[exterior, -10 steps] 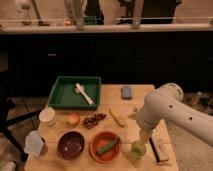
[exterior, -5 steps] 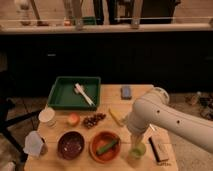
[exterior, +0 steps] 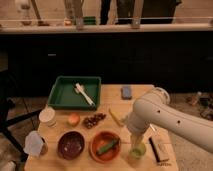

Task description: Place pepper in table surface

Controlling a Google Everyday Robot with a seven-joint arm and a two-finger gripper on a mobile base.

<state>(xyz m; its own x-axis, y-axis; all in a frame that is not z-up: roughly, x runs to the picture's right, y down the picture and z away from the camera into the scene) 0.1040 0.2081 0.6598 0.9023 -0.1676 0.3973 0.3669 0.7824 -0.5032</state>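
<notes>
On the table surface, near its 8 o'clock edge, lies a crumpled pale object, with a white jar at its 1 o'clock. A dark green tray fills the 11 o'clock corner and holds a white utensil laid slantwise. At the tray's 6 o'clock sit a small orange fruit and a dark cluster, and nearer the front edge a dark bowl. Just beside it, at its 3 o'clock, stands an orange bowl. The pepper lies tilted inside this bowl, not on the wood. A pale yellow vegetable lies at the bowl's 1 o'clock, with a blue object farther back. The gripper points down at the bowl's 3 o'clock, over a light-green cup, jaws spread wide and apart from the pepper. Whether it touches the cup I cannot tell. The white arm runs off toward 4 o'clock, above a black object.
</notes>
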